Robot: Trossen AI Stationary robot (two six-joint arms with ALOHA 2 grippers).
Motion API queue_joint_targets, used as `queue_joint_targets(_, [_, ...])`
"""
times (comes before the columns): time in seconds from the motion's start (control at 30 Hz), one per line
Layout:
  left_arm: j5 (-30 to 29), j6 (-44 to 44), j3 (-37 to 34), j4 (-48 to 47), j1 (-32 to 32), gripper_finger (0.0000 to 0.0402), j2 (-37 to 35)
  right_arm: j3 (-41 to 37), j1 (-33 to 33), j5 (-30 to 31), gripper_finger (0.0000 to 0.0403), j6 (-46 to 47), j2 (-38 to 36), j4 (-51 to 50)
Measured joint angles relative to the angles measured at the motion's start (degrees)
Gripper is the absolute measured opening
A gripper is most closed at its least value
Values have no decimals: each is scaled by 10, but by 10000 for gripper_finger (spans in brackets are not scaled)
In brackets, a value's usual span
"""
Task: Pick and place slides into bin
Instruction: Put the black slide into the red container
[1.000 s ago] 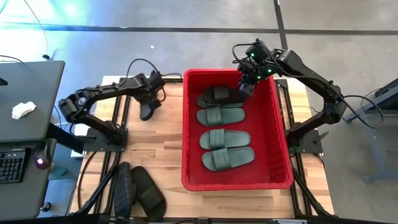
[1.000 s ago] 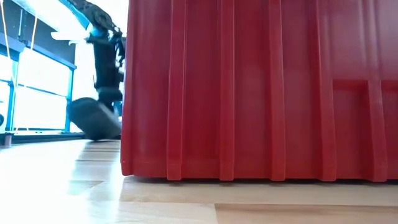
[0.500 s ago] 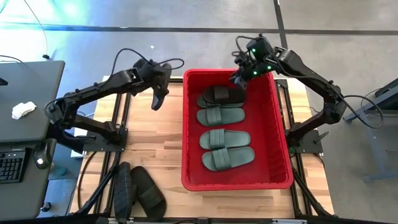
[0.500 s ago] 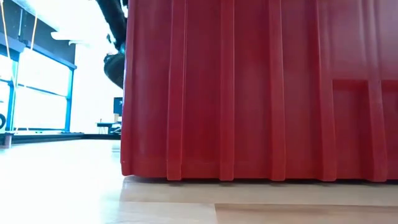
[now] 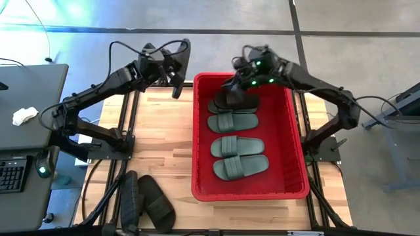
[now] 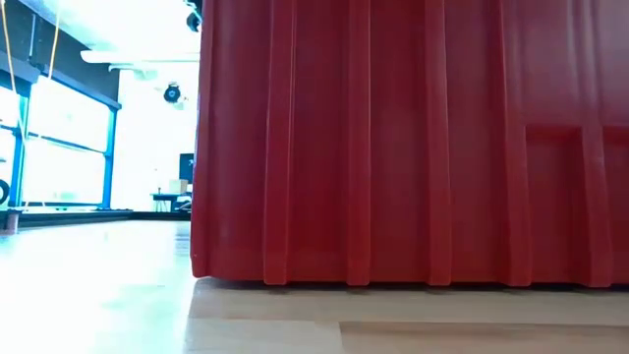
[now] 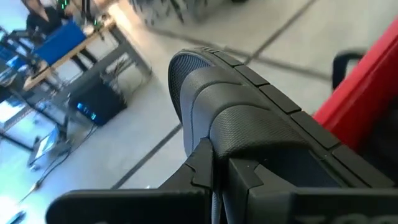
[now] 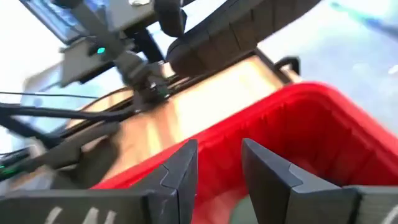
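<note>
Nearest, two black slides (image 5: 146, 203) lie on the table (image 5: 157, 141) in front of the left arm's base. Beyond, the red bin (image 5: 296, 154) holds four green slides (image 5: 239, 155) and one black slide (image 5: 235, 99) at its far end. Farthest, the left gripper (image 5: 177, 78), clenched on a black slide (image 7: 242, 127), has risen from the table to just beside the bin's far corner: a handover to the right gripper seems imminent. The right gripper (image 5: 237, 84), part open and empty, has shifted over the far rim.
</note>
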Motion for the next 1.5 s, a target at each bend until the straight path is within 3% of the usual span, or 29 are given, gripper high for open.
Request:
queue_joint_targets(0.23, [11, 0, 0, 100, 0, 0, 6, 0, 60, 140, 115, 3, 59, 85])
queue_joint_targets(0.47, [34, 10, 0, 128, 0, 0, 6, -1, 80, 141, 120, 6, 103, 157])
queue_joint_targets(0.67, [48, 13, 0, 128, 0, 0, 6, -1, 98, 115, 166, 32, 135, 227])
queue_joint_targets(0.93, [44, 26, 0, 128, 0, 0, 6, -1, 118, 153, 226, 193, 160, 314])
queue_joint_targets(1.23, [-1, 24, 0, 162, -2, 0, 39, -1, 133, 257, 229, 230, 161, 342])
queue_joint_targets(1.5, [-62, 26, 0, 229, -28, 0, 73, -1, 140, 422, 229, 186, 164, 276])
